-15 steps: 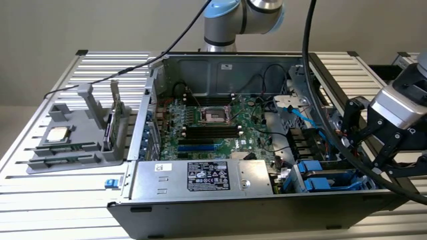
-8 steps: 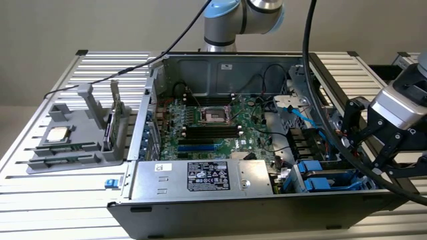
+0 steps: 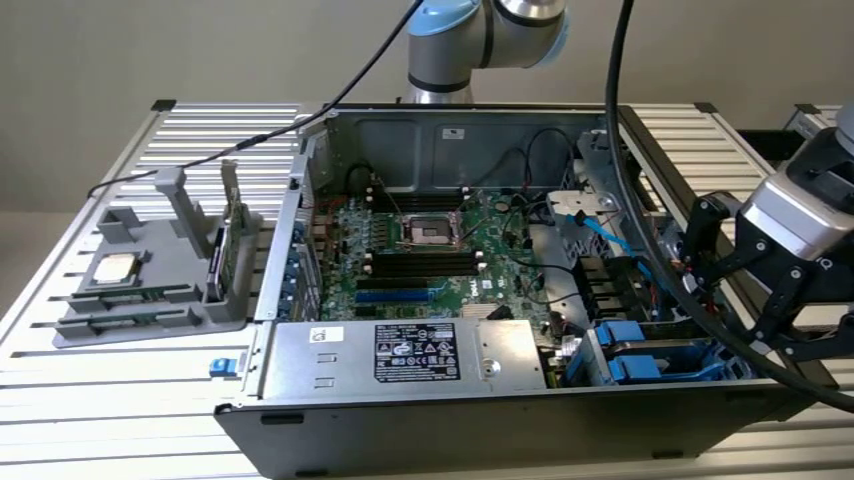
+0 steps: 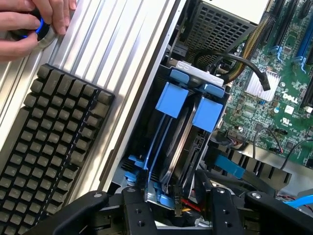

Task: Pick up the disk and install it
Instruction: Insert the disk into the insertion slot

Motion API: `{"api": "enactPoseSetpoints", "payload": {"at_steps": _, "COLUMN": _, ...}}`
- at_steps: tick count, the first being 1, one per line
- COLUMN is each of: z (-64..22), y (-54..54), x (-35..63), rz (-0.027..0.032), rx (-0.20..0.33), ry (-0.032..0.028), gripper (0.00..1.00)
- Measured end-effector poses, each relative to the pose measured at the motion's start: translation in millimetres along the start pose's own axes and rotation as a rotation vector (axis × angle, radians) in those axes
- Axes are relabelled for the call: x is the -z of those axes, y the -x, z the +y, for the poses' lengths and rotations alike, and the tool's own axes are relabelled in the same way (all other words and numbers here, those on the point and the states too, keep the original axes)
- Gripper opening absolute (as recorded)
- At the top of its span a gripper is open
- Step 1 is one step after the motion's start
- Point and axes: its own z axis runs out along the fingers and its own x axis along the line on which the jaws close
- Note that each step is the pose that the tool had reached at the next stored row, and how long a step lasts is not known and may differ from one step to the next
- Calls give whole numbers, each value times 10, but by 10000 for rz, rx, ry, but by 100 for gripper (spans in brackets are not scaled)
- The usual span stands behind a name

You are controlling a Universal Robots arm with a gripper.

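The disk (image 4: 182,147) stands on edge in the drive bay at the front corner of the open computer case (image 3: 441,440), clipped in its blue carrier (image 4: 210,107). A second blue carrier handle (image 4: 171,98) sits beside it. My gripper (image 4: 172,183) hangs over the bay's near end, open, with its black fingers (image 4: 142,182) either side of the carriers' ends. In the exterior view my gripper (image 3: 767,310) reaches into the case from the exterior view's right, just above the blue carriers (image 3: 654,358).
A hand (image 4: 29,24) rests on a blue-lit knob beside a black keyboard (image 4: 49,142) on the slatted table. Cables (image 3: 667,260) and a blue SATA lead (image 3: 601,240) cross near the bay. A grey parts holder (image 3: 147,280) stands at the exterior view's left.
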Motion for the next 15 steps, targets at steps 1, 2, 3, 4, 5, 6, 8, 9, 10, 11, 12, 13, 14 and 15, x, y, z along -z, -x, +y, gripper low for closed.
{"api": "enactPoseSetpoints", "payload": {"at_steps": 1, "z": 0, "y": 0, "x": 0, "rz": 0, "rx": 0, "ry": 0, "gripper": 51}}
{"api": "enactPoseSetpoints", "payload": {"at_steps": 2, "z": 0, "y": -1, "x": 0, "rz": 0, "rx": 0, "ry": 0, "gripper": 51}}
{"api": "enactPoseSetpoints", "payload": {"at_steps": 3, "z": 0, "y": -1, "x": 0, "rz": 0, "rx": 0, "ry": 0, "gripper": 49}}
{"api": "enactPoseSetpoints", "payload": {"at_steps": 4, "z": 0, "y": -1, "x": 0, "rz": 0, "rx": -1, "ry": 0, "gripper": 49}}
{"api": "enactPoseSetpoints", "payload": {"at_steps": 5, "z": 1, "y": -1, "x": 0, "rz": 0, "rx": -2, "ry": 0, "gripper": 42}}
{"api": "enactPoseSetpoints", "payload": {"at_steps": 6, "z": 1, "y": -1, "x": 0, "rz": 0, "rx": -2, "ry": 0, "gripper": 36}}
{"api": "enactPoseSetpoints", "payload": {"at_steps": 8, "z": 1, "y": -2, "x": 0, "rz": 0, "rx": -3, "ry": 0, "gripper": 24}}
{"api": "enactPoseSetpoints", "payload": {"at_steps": 9, "z": 1, "y": -2, "x": 0, "rz": -1, "rx": -4, "ry": 2, "gripper": 24}}
{"api": "enactPoseSetpoints", "payload": {"at_steps": 10, "z": 2, "y": -2, "x": 0, "rz": -1, "rx": -6, "ry": 2, "gripper": 19}}
{"api": "enactPoseSetpoints", "payload": {"at_steps": 11, "z": 2, "y": -2, "x": 0, "rz": -1, "rx": -7, "ry": 0, "gripper": 19}}
{"api": "enactPoseSetpoints", "payload": {"at_steps": 12, "z": 2, "y": -2, "x": 0, "rz": 0, "rx": -7, "ry": 0, "gripper": 18}}
{"api": "enactPoseSetpoints", "payload": {"at_steps": 13, "z": 2, "y": -2, "x": 0, "rz": 0, "rx": -8, "ry": 0, "gripper": 18}}
{"api": "enactPoseSetpoints", "payload": {"at_steps": 14, "z": 2, "y": -3, "x": 0, "rz": 0, "rx": -8, "ry": 0, "gripper": 18}}
{"api": "enactPoseSetpoints", "payload": {"at_steps": 15, "z": 1, "y": -3, "x": 2, "rz": -1, "rx": -7, "ry": 0, "gripper": 18}}
